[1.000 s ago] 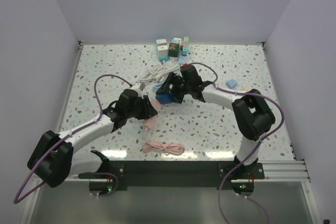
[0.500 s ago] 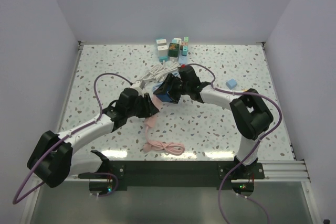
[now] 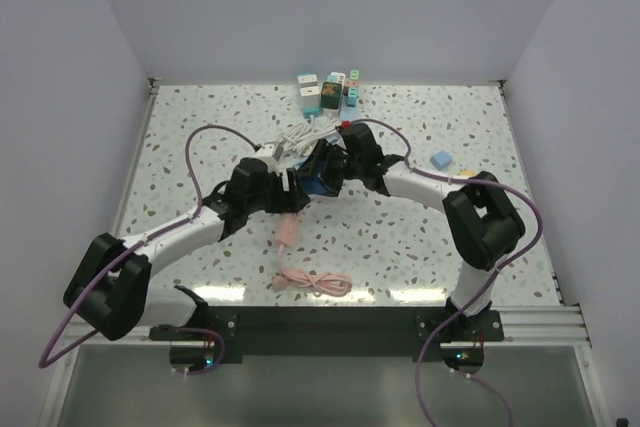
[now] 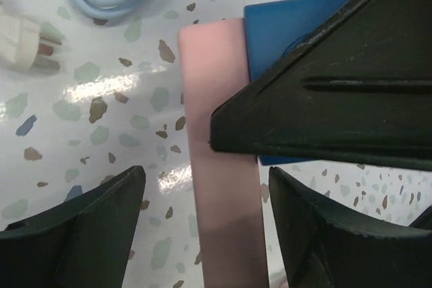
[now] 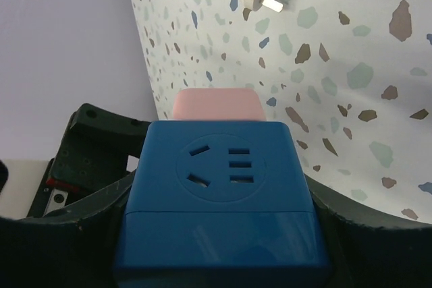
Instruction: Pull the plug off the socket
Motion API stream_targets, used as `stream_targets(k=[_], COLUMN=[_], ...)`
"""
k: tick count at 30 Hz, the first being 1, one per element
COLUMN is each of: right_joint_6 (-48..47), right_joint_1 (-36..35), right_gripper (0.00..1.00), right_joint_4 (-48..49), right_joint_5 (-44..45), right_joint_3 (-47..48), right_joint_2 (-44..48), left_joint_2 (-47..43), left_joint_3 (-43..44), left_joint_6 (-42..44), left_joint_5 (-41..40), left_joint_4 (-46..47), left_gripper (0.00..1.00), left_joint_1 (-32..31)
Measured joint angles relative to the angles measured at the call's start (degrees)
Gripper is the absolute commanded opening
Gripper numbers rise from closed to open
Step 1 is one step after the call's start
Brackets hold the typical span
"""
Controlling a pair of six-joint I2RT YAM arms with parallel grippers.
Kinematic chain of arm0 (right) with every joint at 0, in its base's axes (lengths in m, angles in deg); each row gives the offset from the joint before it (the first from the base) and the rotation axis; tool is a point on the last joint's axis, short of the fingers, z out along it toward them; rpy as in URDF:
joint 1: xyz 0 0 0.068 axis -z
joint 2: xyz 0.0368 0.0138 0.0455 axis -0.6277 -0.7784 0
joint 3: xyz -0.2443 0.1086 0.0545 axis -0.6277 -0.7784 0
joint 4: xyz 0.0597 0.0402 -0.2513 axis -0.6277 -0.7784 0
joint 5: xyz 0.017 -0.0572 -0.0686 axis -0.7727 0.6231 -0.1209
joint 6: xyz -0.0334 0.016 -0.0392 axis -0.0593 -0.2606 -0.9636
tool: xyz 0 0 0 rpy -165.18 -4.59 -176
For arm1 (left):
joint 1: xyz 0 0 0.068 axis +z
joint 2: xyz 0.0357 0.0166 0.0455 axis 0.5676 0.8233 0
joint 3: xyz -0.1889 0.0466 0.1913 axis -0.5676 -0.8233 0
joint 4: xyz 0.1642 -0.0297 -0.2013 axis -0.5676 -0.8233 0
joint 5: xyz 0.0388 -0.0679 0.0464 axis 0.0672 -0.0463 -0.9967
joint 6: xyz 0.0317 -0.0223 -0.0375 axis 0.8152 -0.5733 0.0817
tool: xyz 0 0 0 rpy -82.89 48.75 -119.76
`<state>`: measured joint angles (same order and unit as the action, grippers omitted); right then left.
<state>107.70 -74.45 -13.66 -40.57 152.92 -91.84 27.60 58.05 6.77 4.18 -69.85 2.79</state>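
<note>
Glossy speckled terrazzo worktop [image 3: 480,127], matte pale walls on three sides. Right claw [image 3: 325,172] was clamped on the socket [image 5: 216,200], a hard blue square-edged cube at mid-worktop, well apart from the side walls. Smooth pink plug [image 4: 219,133], a flat rectangle, was butted against the socket's left side. Left claw [image 4: 206,173] stood open, fingers straddling the plug with a slim gap on one side. Pink cable [image 3: 312,282] looped loosely toward the near edge. Coiled white cable [image 3: 295,135] lay just beyond, on the far side.
</note>
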Motion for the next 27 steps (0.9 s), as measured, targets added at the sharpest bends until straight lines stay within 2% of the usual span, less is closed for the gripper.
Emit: stream_targets(k=[1,3,4,6,7,8,10,15,20,23,26,27], right_joint_6=[-0.04,-0.39,-0.5,-0.72,-0.72,-0.83,-0.87,-0.61,0.17,0.66,1.31,1.57], right_joint_1=[-0.02,-0.04,-0.04,-0.02,0.02,0.09,0.09,-0.04,-0.07,-0.04,-0.04,-0.04], right_gripper=[0.0,0.0,0.02,0.17,0.4,0.54,0.75,0.83,0.83,0.69,0.47,0.3], right_joint_4=[-0.11,-0.85,-1.18,-1.92,-2.01,-2.23,-2.4,-2.14,-1.7,-1.79,-1.03,-0.74], right_joint_5=[-0.13,-0.15,-0.13,-0.15,0.13,0.13,0.2,0.42,1.62,2.62,3.19,3.23], right_joint_3=[0.13,0.68,0.87,1.16,1.29,1.49,1.49,1.42,0.68,0.04,-1.03,-1.38], right_joint_2=[0.04,0.04,0.04,0.24,0.35,0.35,0.44,1.18,2.78,3.72,4.31,4.42], left_joint_2=[1.18,2.86,3.61,4.68,5.07,5.16,5.16,4.87,3.63,3.1,2.4,2.29], left_joint_3=[0.46,1.16,1.51,2.16,2.4,2.49,2.49,1.97,0.9,0.76,0.76,0.76], left_joint_6=[0.57,1.05,1.31,1.09,1.07,1.11,1.03,0.31,-1.66,-2.29,-2.56,-2.56], left_joint_5=[0.94,2.62,3.72,4.59,5.35,5.35,5.55,5.62,5.09,4.46,3.52,3.48], left_joint_4=[0.55,1.29,1.81,2.25,2.64,2.8,2.89,3.39,4.15,4.2,3.69,3.52], left_gripper=[0.62,0.42,0.23,0.07,0.0,0.0,0.0,0.0,0.0,0.0,0.0,0.0], left_joint_1=[0.09,0.17,0.17,0.22,0.5,0.52,0.55,0.55,0.66,0.72,0.76,0.76])
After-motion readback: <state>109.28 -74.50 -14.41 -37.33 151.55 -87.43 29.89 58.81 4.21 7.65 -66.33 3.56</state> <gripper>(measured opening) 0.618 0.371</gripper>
